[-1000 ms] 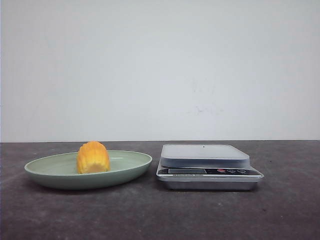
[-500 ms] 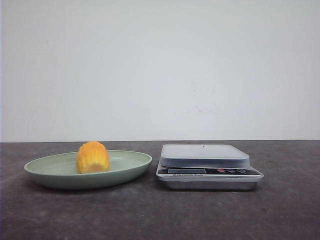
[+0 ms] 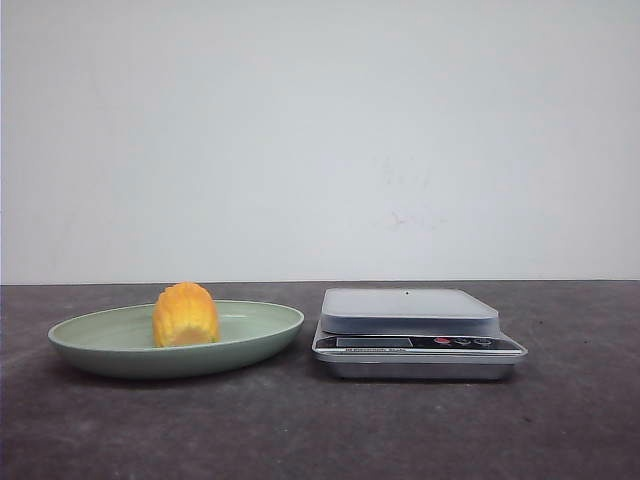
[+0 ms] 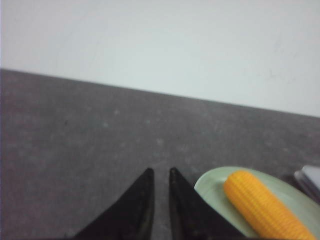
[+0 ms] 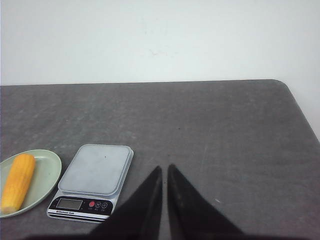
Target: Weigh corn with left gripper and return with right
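A: Status, left to right?

B: Corn [image 3: 186, 314] lies on the green plate [image 3: 262, 336] at the left of the table [image 3: 300, 430]. Scale [image 3: 415, 332] just right of the plate, near it, not clearly touching. Platform bare, display unreadable from here.

A: Anything move in the last second?

B: Nothing in the front view. Corn, plate and scale sit exactly as a second ago, and neither arm has entered that view. So no progress yet: weighing not started.

A: Grippers?

B: Left gripper [image 4: 160, 174]: fingers nearly pressed together, thin slit between the tips, holding nothing. It hovers over bare table just beside the plate rim [image 4: 210, 176], corn [image 4: 265, 206] off to one side of the fingers, not between them. Right gripper [image 5: 164, 169]: same, tips almost closed, empty, over open table to the right of the scale [image 5: 95, 169], well apart from the corn [image 5: 17, 182].

A: Implication?

B: My read: left has to spread its fingers and line up over the cob before any pick. Cob is round, could roll on the shallow plate if nudged off-centre. Right just waits until the corn is on the scale.
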Tool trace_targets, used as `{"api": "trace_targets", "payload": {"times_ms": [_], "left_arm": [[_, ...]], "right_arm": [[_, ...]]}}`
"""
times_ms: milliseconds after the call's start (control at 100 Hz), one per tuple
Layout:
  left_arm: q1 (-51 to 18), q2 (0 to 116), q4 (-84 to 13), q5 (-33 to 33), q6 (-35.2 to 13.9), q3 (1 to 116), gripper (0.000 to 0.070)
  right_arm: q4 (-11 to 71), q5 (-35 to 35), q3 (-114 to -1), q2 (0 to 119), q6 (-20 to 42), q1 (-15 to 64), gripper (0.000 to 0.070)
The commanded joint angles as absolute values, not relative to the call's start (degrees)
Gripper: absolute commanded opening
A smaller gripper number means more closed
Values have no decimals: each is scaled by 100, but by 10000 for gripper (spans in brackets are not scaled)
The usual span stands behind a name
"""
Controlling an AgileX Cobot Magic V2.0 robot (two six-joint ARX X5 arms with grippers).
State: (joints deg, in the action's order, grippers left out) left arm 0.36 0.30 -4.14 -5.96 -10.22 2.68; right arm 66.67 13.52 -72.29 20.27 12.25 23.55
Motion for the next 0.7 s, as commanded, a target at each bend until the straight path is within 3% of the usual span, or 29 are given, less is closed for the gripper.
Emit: {"api": "trace_targets", "payload": {"times_ms": [0, 240, 690], "left_arm": [[47, 19, -303, -611, -991, 137, 12], [47, 19, -1076, -600, -506, 80, 12], [47, 23, -1074, -582, -508, 95, 12]], "right_arm": [[6606, 1356, -7308, 2040, 1264, 2370, 10], [6606, 1358, -7308, 2040, 1267, 2370, 10], [6606, 1358, -7308, 2040, 1267, 2370, 11]]}}
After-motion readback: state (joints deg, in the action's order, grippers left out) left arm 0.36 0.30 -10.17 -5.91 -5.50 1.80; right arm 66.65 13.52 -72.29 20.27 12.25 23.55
